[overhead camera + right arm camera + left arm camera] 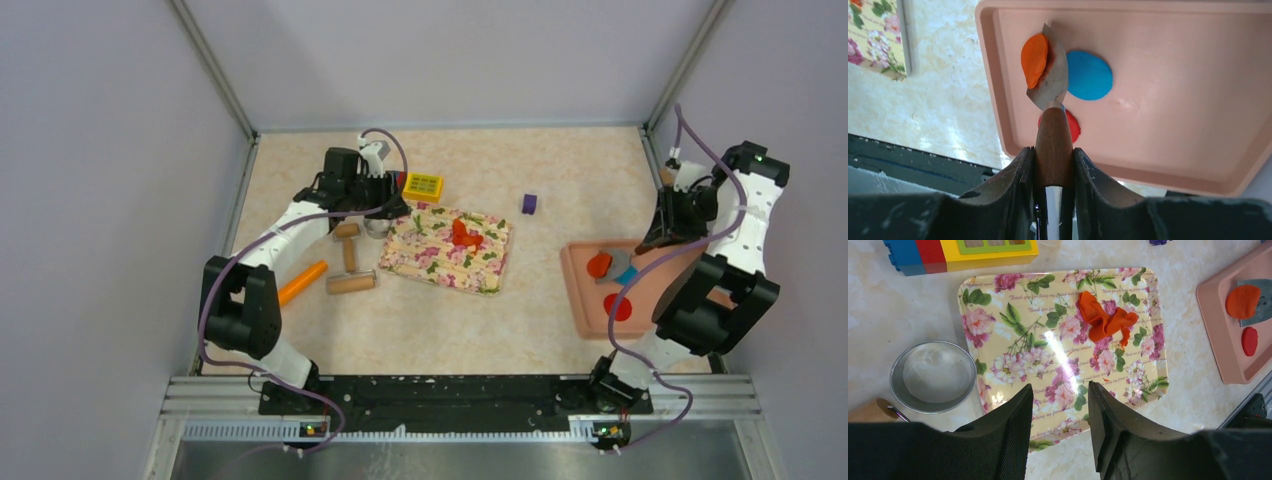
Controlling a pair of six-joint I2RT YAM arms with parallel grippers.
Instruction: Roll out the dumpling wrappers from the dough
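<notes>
The dough (463, 232) (1105, 320) is a crumpled red-orange mass on the floral tray (440, 262) (1013, 340). My left gripper (385, 205) (1059, 387) hangs open above the tray's far left corner, holding nothing. My right gripper (655, 240) (1054, 150) is shut on the wooden handle of a metal spatula (1055, 75) over the pink tray (580, 300) (1173, 125). One orange-red dumpling wrapper (599, 265) (1034, 60) (1243, 301) rests against the blade's left edge. A second red wrapper (618, 307) (1074, 127) (1249, 340) lies flat on the pink tray, partly behind the handle.
A metal ring (377, 228) (933, 376) stands left of the floral tray. A wooden rolling pin (351, 283), an orange stick, a yellow block (423, 185) and a purple block (529, 204) lie on the table. A blue disc (1089, 75) sits on the pink tray.
</notes>
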